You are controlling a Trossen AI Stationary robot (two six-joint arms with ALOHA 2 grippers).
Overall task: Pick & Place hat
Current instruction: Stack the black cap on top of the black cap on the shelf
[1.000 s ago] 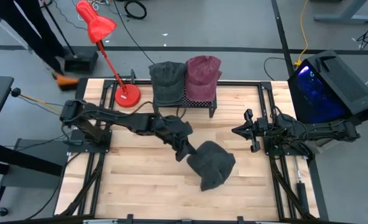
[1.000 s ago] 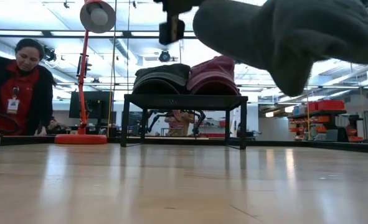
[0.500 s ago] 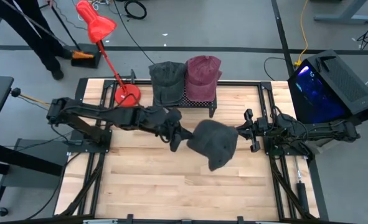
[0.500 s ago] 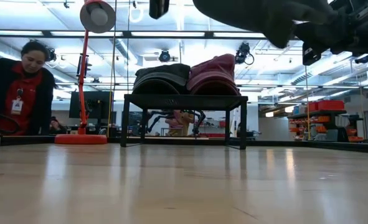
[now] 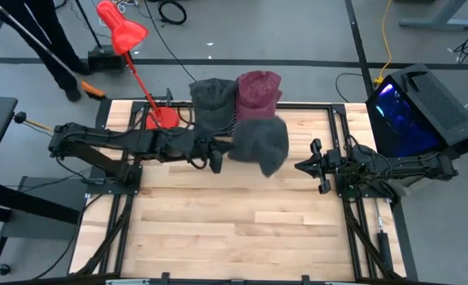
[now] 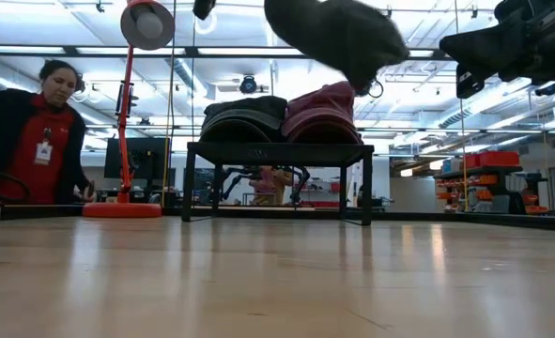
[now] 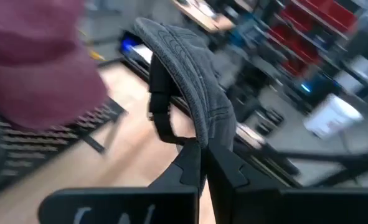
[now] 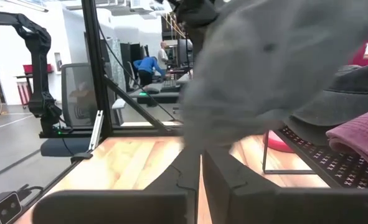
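A grey hat hangs in the air just in front of the black rack, with my left gripper shut on it. In the low view the hat is high above the table. On the rack rest a dark grey hat and a maroon hat. My right gripper waits shut at the table's right side, pointing toward the hat and touching nothing. My left gripper pinches the grey hat's stitched brim between its two fingers, at the brim's edge. The fingers come nearly level from the table's left. The hat is lifted clear of the table and the rack, with its crown beyond the fingertips.
A red desk lamp stands at the far left, next to the rack. A person is beyond the table's far left corner. A dark machine with a blue glow sits off the table's right edge. Bare wood fills the near half.
My left gripper has risen and gone toward the table's far edge, tipping from pointing down to nearly level. It has stayed shut. The grey hat has travelled with it from above the table's middle to just in front of the rack, staying clear of the table.
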